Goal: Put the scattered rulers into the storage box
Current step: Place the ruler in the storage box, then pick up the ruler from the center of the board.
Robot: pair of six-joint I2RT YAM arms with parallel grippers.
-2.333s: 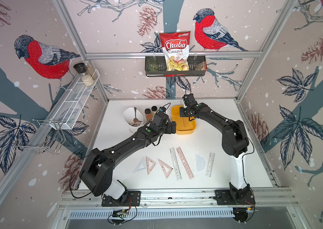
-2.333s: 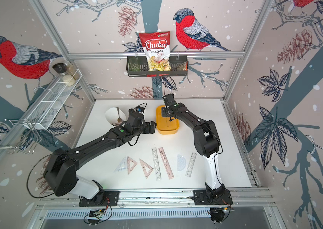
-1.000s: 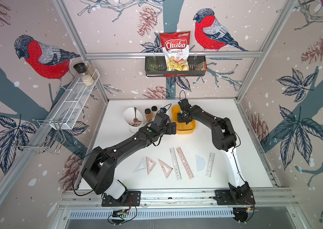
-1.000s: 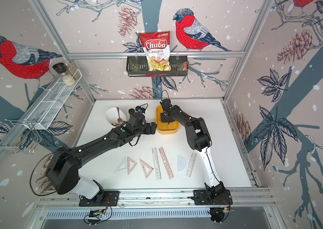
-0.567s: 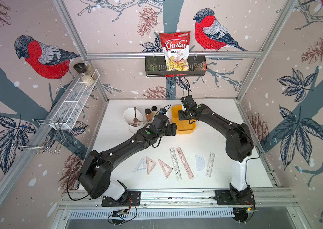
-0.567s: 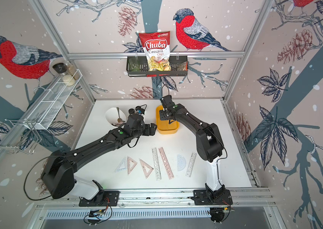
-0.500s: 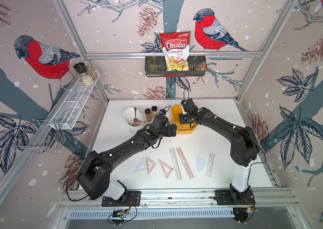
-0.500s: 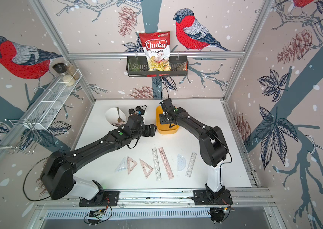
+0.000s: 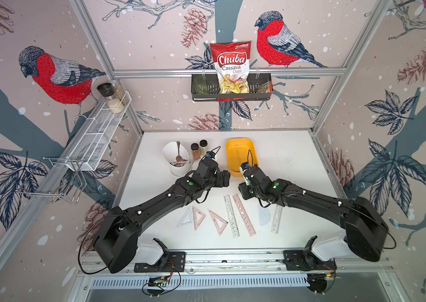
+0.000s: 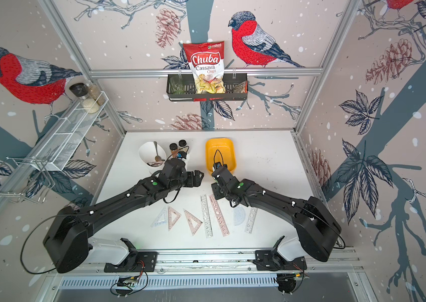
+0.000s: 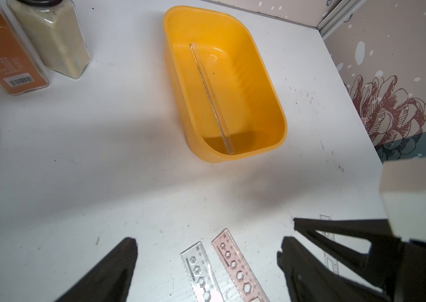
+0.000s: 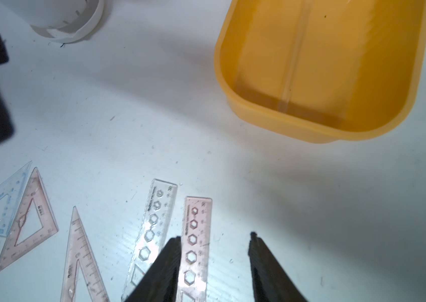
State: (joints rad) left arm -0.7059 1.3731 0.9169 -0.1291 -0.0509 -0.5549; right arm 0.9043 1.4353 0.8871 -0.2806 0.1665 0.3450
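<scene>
Both grippers stand with their jaws apart and hold nothing: the left gripper (image 11: 208, 243) is spread wide, the right gripper (image 12: 214, 236) less so. They hang over the middle of the white table (image 9: 285, 162). The left one is just near of the white bowl (image 9: 165, 157) and two spice jars (image 9: 195, 153). The right one is just near of the storage box (image 9: 234, 147), above the far end of a pink straight ruler (image 12: 202, 222). The storage box sits at the far middle of the table, right of the jars, with one slim clear ruler (image 11: 210, 96) lying lengthwise inside. Seven rulers lie in a row on the near half: from the left, a clear set square (image 9: 188, 224), two pink set squares (image 9: 195, 219), a clear straight ruler (image 9: 231, 215), the pink one, a protractor (image 9: 264, 216) and another clear straight ruler (image 9: 276, 219).
</scene>
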